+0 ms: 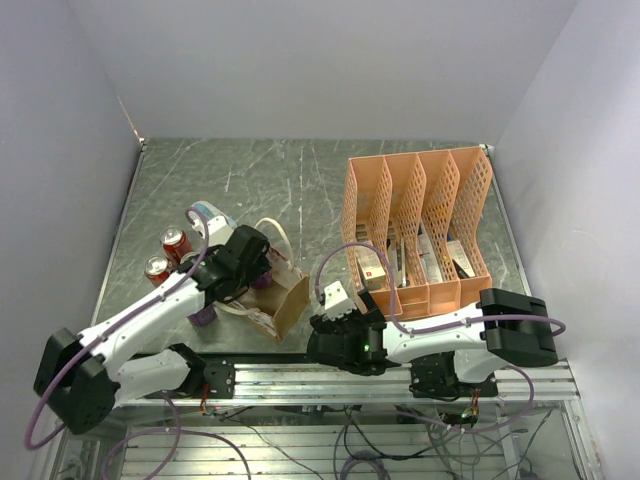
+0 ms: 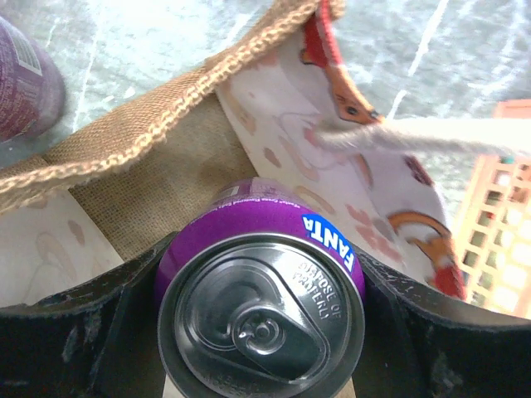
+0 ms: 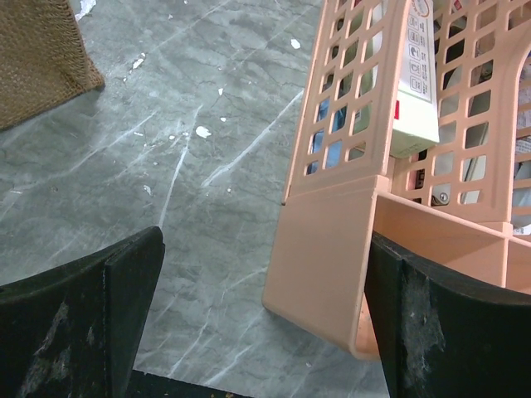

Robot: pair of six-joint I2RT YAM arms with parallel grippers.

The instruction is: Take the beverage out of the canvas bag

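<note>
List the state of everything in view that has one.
canvas bag: upright, mouth open
Fanta can: sealed, gripped at the bag's mouth
left gripper: shut on Fanta can
right gripper: open, empty
red cans: upright on table, outside bag
second purple can: outside bag
file rack: upright, boxes and other small goods inside

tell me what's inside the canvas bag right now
A purple Fanta can stands in the canvas bag, at its open mouth, clamped by the left gripper. The can and gripper cover the bag's floor, so anything else down there cannot be seen.
</note>
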